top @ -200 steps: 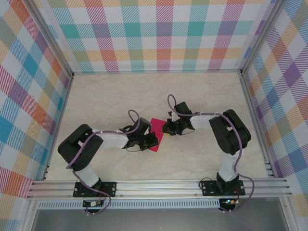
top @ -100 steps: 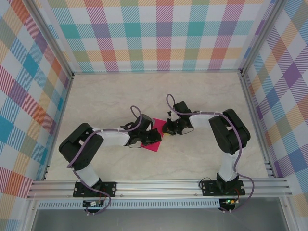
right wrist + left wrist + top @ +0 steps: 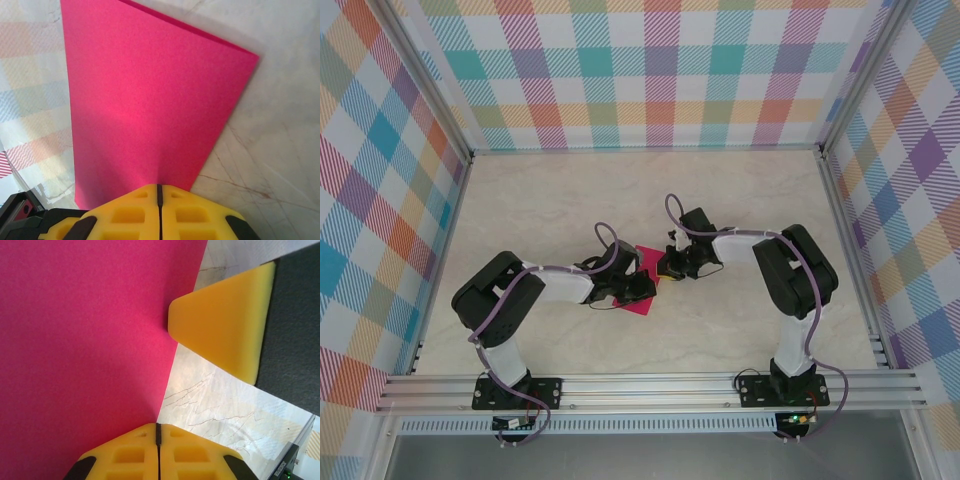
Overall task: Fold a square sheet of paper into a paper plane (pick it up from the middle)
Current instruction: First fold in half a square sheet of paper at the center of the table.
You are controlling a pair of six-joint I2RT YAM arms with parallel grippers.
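Left pincer (image 3: 637,289) nudged right, sheet (image 3: 642,308) lengthwise far-to-near, right pincer (image 3: 665,269) clamped

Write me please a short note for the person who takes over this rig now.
Left gripper: shut, pressing on an edge of the pink paper.
Right gripper: shut, pinching the same paper close beside the left one.
Paper: between the two grippers, near the middle of the table.
Done: paper gripped; a second layer along one edge suggests a first fold.
Left: the remaining folds; no plane shape yet.
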